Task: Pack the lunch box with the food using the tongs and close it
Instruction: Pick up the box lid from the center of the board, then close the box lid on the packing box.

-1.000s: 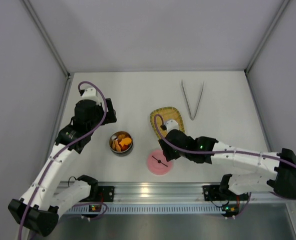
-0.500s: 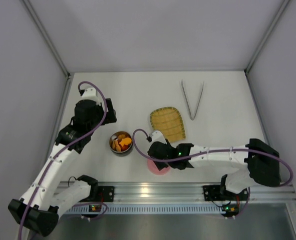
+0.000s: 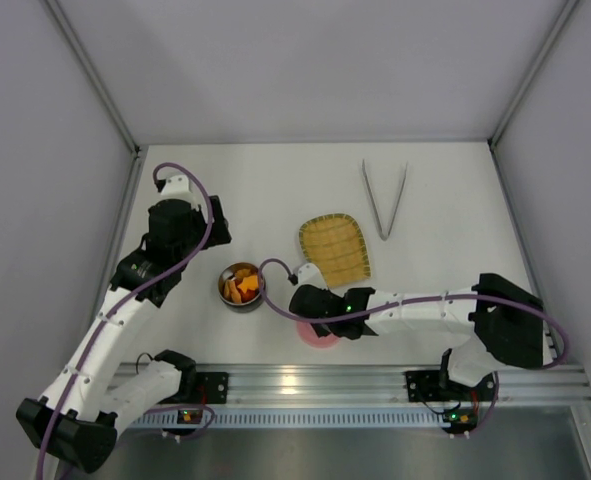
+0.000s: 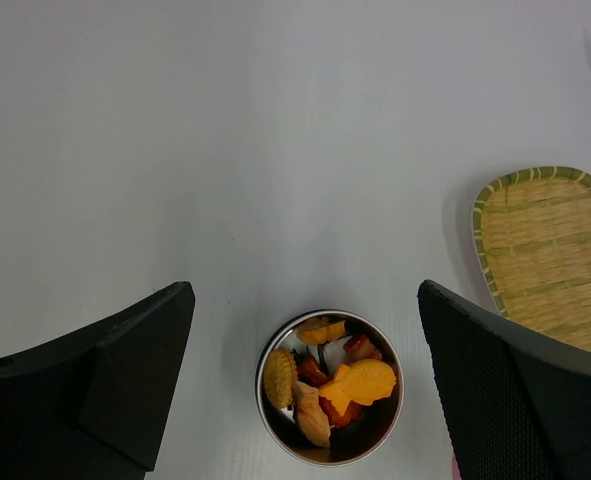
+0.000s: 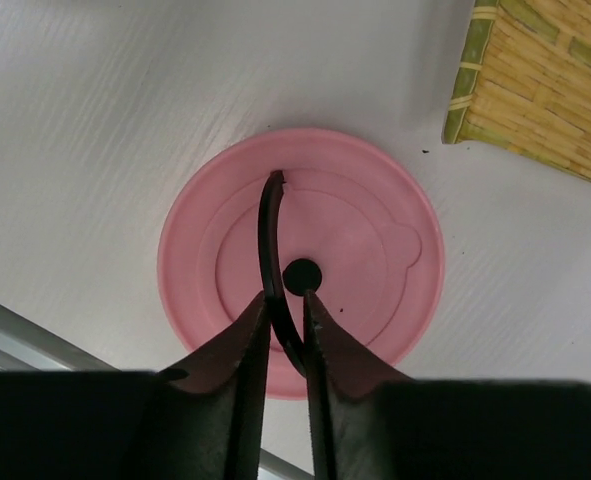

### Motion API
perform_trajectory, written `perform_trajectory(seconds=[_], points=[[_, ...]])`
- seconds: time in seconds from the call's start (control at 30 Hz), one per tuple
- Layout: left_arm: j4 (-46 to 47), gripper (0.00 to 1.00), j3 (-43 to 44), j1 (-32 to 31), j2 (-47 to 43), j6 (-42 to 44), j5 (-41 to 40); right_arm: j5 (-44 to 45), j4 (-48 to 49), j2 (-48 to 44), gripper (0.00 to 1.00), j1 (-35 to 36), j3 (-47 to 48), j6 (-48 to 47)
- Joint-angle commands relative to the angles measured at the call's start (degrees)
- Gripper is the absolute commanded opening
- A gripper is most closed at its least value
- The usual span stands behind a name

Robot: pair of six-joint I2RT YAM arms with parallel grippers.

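The right tool (image 5: 283, 300) pinches the black handle (image 5: 269, 235) of the pink lid (image 5: 375, 215).
Only its wrist view shows this grip; the handle runs lengthwise between the fingers (image 5: 237, 350). The left tool (image 4: 305, 290) gapes wide above the filled bowl (image 4: 260, 385).

Steel bowl (image 4: 259, 392) stands upright and uncovered, filled with orange, red and brown food (image 4: 360, 380). Its round pink lid (image 5: 365, 250) lies flat nearby, black handle up. Pale tongs (image 3: 384, 198) lie well apart, arms spread
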Motion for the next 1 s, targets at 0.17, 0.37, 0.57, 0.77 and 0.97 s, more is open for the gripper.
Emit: perform_trajectory(seconds=[0.17,0.37,0.57,0.77,0.97], points=[[0.9,0.98,-0.1,1.1,-3.5,-3.8,-6.4,0.3,1.5,-2.1,0.00,1.3,4.2,2.1],[1.2,0.99,1.3,1.8,-6.9,-5.7,-10.4,2.4,-1.3,-3.9,0.00,1.3,12.0,1.5],[1.1,0.99,4.9,1.8,-10.5,-7.9,-12.2,4.4,-6.1,5.2,0.00,-0.1,29.5,-0.7],[1.4,0.99,8.1,1.7,-14.2,-9.0,-13.6,2.2,-9.9,16.7,0.00,-2.3,46.6,-2.8],[1.4,0.99,10.2,1.8,-16.6,-8.4,-14.6,1.1,-14.4,28.5,0.00,-2.2,60.6,-4.9]])
